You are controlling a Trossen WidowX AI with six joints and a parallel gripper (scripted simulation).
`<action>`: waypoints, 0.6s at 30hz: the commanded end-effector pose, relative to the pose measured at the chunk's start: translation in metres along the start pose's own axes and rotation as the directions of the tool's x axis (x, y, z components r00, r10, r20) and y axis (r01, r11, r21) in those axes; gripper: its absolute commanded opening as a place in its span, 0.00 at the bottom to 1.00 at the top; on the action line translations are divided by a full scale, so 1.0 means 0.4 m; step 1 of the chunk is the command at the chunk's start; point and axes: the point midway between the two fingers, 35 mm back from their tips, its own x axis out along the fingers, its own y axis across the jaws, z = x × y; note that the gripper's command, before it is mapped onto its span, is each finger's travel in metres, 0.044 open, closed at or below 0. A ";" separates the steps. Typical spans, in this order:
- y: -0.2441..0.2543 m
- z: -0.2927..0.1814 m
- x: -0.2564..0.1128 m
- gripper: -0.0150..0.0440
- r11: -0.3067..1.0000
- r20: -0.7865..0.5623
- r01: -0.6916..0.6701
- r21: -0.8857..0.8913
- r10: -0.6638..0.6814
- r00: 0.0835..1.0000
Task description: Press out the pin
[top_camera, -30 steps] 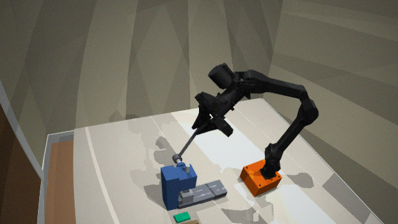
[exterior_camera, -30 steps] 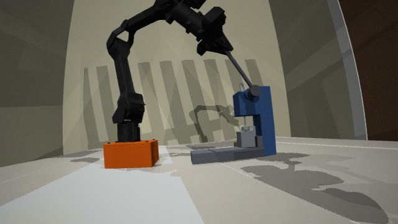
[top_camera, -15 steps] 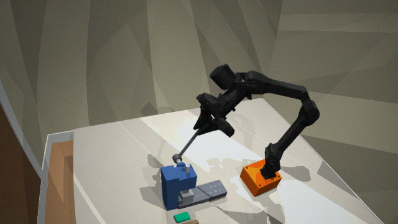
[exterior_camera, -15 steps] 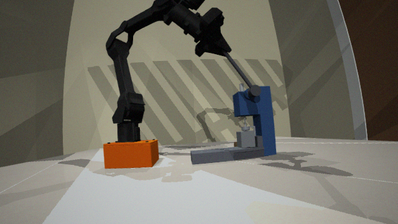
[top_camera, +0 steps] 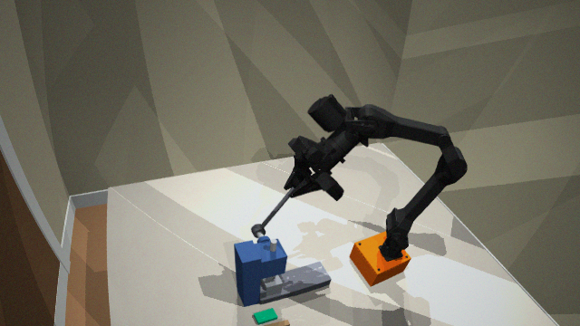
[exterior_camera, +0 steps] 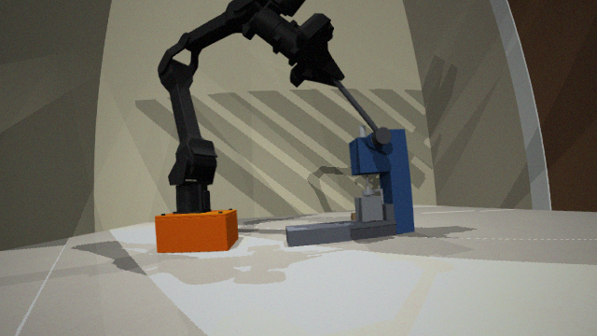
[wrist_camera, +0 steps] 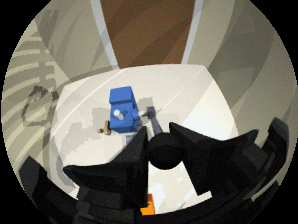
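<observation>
The claw [top_camera: 290, 189] [exterior_camera: 340, 80] [wrist_camera: 157, 127] is closed on the free end of the lever [top_camera: 277, 208] [exterior_camera: 355, 105] [wrist_camera: 155, 122], and in the wrist view a dark round knob [wrist_camera: 166, 151] sits between the two fingers. The long axis of the lever goes slanting down from the claw to its hub [top_camera: 258, 230] [exterior_camera: 381, 135], at the side of the blue press frame [top_camera: 246, 276] [exterior_camera: 401, 187] [wrist_camera: 122, 107]; the orange arm base [top_camera: 385, 260] [exterior_camera: 196, 232] stands on the side to which the free end leans. This relation decides the coming move, I think: the claw should follow an arc around the hub, because a straight pull could slip or shift the press. The grey block [top_camera: 273, 284] [exterior_camera: 372, 209] is well below the claw and farther from the arm base, on the press bed [top_camera: 308, 277] [exterior_camera: 322, 233], under the head of the press. It looks upright and nearly under the punch [exterior_camera: 367, 181], but I cannot tell the exact alignment, nor if the pin is already out. The lever is raised, so probably the work is near the stroke or its return.
</observation>
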 end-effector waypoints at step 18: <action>0.000 -0.042 -0.004 0.25 1.000 -0.016 0.005 0.007 -0.005 1.000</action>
